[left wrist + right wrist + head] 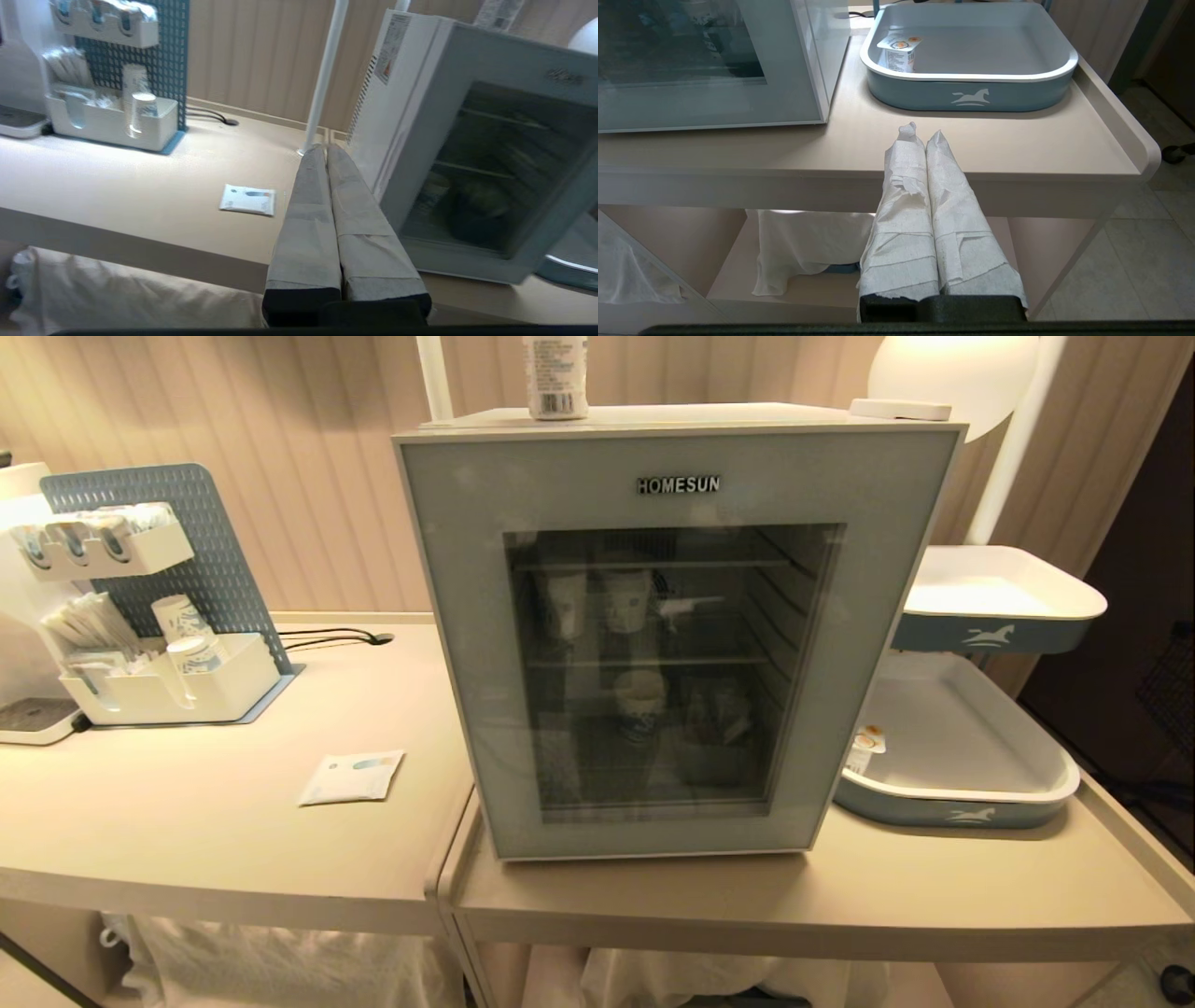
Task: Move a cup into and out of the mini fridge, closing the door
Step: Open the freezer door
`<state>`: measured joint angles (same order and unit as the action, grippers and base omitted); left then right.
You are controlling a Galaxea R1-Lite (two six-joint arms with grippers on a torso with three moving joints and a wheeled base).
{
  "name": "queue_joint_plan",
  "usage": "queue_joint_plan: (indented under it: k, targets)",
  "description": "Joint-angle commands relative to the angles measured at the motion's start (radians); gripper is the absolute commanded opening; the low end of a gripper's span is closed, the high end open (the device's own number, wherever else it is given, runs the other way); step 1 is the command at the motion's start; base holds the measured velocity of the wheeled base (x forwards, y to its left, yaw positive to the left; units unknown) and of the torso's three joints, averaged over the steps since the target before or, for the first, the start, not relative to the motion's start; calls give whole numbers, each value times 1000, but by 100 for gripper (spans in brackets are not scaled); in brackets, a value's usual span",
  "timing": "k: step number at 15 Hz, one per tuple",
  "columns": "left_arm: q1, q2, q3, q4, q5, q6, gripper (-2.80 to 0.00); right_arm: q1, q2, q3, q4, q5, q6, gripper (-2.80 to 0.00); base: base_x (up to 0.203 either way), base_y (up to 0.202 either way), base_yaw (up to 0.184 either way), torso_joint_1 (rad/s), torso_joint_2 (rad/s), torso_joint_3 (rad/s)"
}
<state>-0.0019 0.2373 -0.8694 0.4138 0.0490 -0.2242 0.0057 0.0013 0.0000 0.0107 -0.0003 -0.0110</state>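
Observation:
The white mini fridge [672,418] stands in the middle of the head view, at the front of the right-hand table. Its door [467,644], lettered HOMESUN, is closed. Through the glass I see two paper cups [627,600] on the upper wire shelf and one cup [640,695] on the shelf below. Neither arm shows in the head view. My left gripper [325,148] is shut and empty, raised over the table's front edge, left of the fridge's side [397,102]. My right gripper [924,133] is shut and empty, low before the table edge.
A water dispenser [23,644] and a white organiser [187,695] with more cups [194,655] stand at the left. A sachet [352,777] lies on the table. Two blue-and-white trays [952,807] stack at the right; the lower one holds a yoghurt pot [899,53]. A bottle [556,378] tops the fridge.

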Motion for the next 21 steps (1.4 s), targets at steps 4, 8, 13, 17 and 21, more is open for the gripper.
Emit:
queue_joint_plan:
  k: [4, 8, 13, 17, 21]
  targets:
    - [-87, 457, -277, 136, -19, -106, 0, 0, 2, 0, 0, 0, 0, -280, 0, 0, 0, 0, 0, 0]
    - [-107, 902, -429, 141, -180, -176, 0, 0, 2, 0, 0, 0, 0, -280, 0, 0, 0, 0, 0, 0]
    - [-53, 1272, -485, -154, -980, -77, 0, 0, 2, 0, 0, 0, 0, -280, 0, 0, 0, 0, 0, 0]
    - [-40, 1369, -344, -468, -1110, 91, 0, 0, 2, 0, 0, 0, 0, -280, 0, 0, 0, 0, 0, 0]
    - [-40, 1402, -188, -807, -1118, 115, 0, 0, 2, 0, 0, 0, 0, -280, 0, 0, 0, 0, 0, 0]
